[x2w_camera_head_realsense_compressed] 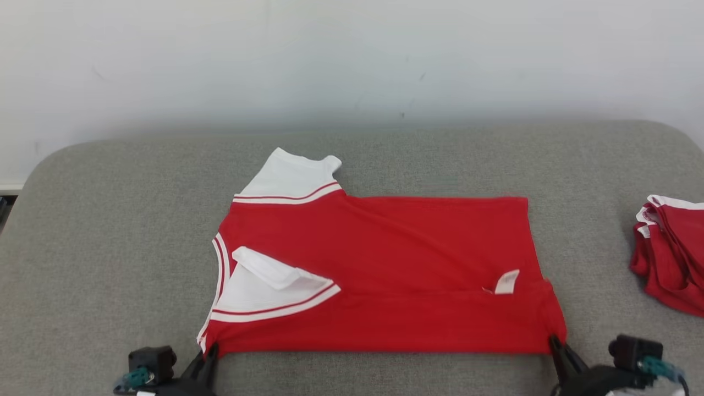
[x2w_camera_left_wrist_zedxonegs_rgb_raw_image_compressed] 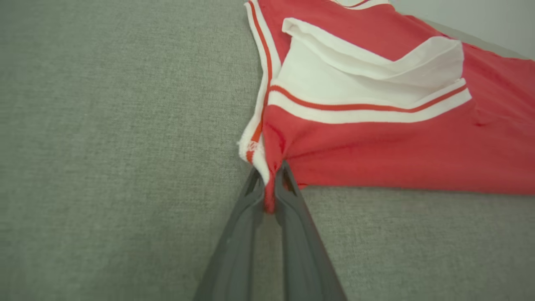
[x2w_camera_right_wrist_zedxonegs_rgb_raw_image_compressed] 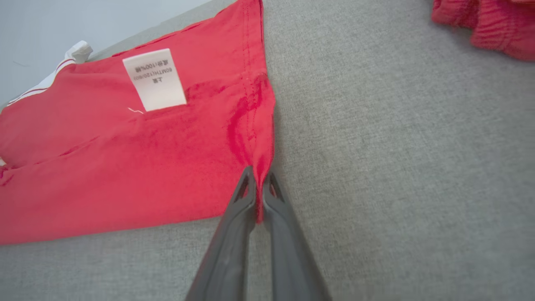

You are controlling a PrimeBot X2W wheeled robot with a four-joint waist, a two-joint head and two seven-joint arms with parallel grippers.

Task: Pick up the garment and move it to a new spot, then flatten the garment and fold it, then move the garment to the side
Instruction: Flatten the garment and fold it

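I see the red short-sleeved jersey with white sleeves lying mostly flat in the middle of the grey fabric-covered bench [x2w_camera_head_realsense_compressed: 99,247], shoulders toward my left and hem toward my right. My left pincer [x2w_camera_head_realsense_compressed: 210,350] is clamped tight on the near corner at the shoulder end, with red cloth and white trim bunched between its fingers. My right pincer [x2w_camera_head_realsense_compressed: 553,342] is pinched closed on the near hem corner. A small white care label [x2w_camera_head_realsense_compressed: 506,282] lies face up near the hem. A crumpled heap of red-and-white clothing [x2w_camera_head_realsense_compressed: 668,258] sits well apart at the bench's right edge.
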